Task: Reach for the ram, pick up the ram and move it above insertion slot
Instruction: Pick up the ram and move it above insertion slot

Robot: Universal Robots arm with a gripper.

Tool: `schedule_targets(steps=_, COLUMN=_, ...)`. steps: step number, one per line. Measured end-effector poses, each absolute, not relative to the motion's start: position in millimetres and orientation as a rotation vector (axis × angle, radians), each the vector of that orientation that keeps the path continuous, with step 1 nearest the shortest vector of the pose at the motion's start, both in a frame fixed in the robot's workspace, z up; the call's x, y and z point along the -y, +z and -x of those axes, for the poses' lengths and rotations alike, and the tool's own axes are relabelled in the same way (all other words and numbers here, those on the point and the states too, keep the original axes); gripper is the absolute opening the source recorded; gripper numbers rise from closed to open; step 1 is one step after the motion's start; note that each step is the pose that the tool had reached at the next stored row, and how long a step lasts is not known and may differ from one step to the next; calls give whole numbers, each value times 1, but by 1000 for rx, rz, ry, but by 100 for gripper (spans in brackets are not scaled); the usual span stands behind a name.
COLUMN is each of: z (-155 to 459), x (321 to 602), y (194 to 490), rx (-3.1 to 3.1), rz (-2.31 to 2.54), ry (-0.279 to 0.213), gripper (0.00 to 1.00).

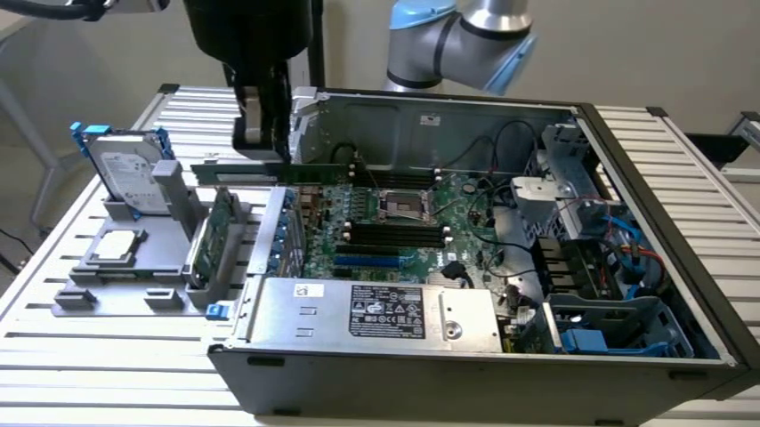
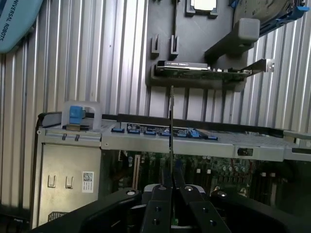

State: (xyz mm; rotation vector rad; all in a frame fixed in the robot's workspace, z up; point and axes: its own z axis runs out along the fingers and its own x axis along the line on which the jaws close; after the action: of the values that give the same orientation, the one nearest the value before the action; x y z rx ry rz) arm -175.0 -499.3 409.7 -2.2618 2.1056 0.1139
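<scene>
The ram is a thin green stick held level in the air, and my gripper is shut on its upper edge. It hangs over the open computer case's wall on the exterior view's left, partly above the motherboard. The dark memory slots lie lower and toward the exterior view's right of it. In the wrist view the ram shows edge-on as a thin line running out from between my black fingers, with my gripper over the case wall.
A grey fixture beside the case holds a hard drive, a CPU and the bigger expansion card. The power supply fills the left part of the case's front. Cables and drive bays crowd the exterior view's right side.
</scene>
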Motion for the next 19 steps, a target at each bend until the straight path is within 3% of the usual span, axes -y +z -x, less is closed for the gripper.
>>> schedule_targets(steps=13, z=116, x=497, y=410, rx=-2098, rz=2254, ry=129, gripper=13)
schedule_targets(steps=19, z=103, x=481, y=410, rx=-2098, rz=2254, ry=128, gripper=13)
